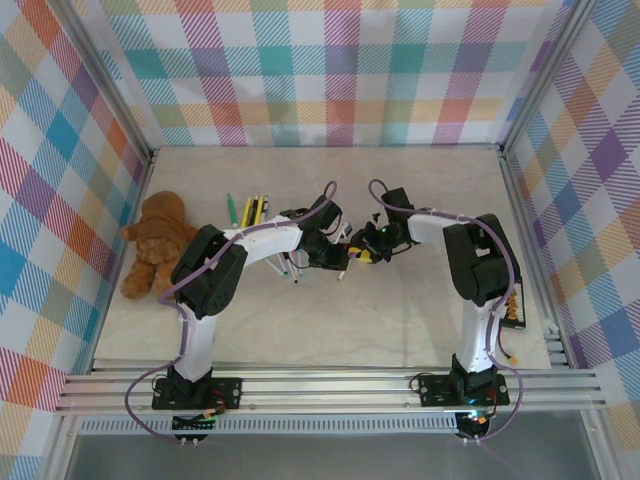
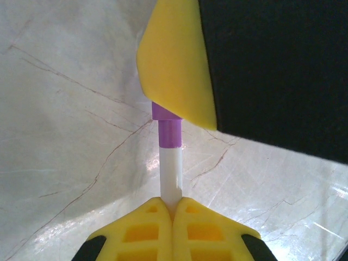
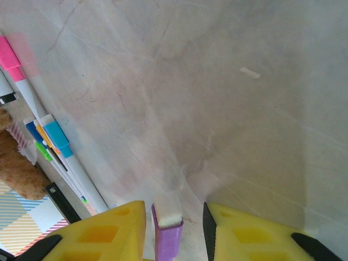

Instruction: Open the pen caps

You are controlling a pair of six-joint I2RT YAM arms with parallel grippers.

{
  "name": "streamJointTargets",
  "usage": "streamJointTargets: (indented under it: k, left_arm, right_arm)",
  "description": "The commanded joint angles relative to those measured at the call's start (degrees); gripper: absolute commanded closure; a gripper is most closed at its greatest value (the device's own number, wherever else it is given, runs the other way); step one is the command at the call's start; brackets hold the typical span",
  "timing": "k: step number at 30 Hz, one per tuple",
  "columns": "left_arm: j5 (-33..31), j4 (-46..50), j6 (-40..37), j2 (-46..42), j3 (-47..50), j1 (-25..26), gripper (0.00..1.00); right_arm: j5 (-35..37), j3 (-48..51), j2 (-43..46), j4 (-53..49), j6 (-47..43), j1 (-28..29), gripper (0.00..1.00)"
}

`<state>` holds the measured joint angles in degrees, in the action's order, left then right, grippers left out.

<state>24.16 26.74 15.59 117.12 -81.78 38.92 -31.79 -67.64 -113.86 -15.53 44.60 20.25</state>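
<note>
Pincer L (mine) pinches white pen barrel; pincer R straddles purple cap, grip unclear. Prob. light, stiff, slick; take cap sides.

The table looked smooth and shiny (like marble), the cap plastic, the bear furry.

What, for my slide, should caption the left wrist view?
Left gripper clamps a white pen, purple cap tucked behind the right gripper's finger.

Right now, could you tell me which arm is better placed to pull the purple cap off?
Probably right: the right gripper straddles the purple cap, while the left gripper is shut on the white barrel.
</note>
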Motion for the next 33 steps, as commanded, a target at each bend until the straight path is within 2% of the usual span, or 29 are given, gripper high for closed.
streamJointTargets:
  k: [1,17,20,24,28,31,33]
  left_arm:
    - [1.5,-0.8,0.5,-1.6,0.6,0.5,1.0]
    - [2.8,-1.0,0.6,0.3,-1.0,2.0,1.0]
    - [2.6,-1.0,0.7,0.5,-1.1,2.0,1.0]
    - [2.1,-0.7,0.7,0.7,-1.4,2.0,1.0]
    - [0.9,-0.1,0.7,0.8,-1.6,2.0,1.0]
    - [0.4,0.0,1.1,1.4,-1.7,2.1,0.85]
    - [0.4,-0.3,1.4,1.7,-1.5,2.2,0.81]
  right_arm:
    - [-1.2,-1.6,-3.6,4.7,0.4,1.0,0.65]
    - [-3.1,-1.6,-5.6,6.7,0.8,1.4,0.7]
    - [-3.2,-1.3,-5.7,6.8,0.6,1.4,0.81]
    - [-3.3,-0.4,-5.2,7.4,0.6,1.4,1.0]
    - [-2.9,0.9,-3.6,8.2,1.1,1.4,1.0]
    - [-2.8,1.7,-2.2,8.7,1.6,1.4,1.0]
    - [-2.4,2.0,-1.4,8.8,1.8,1.4,1.0]
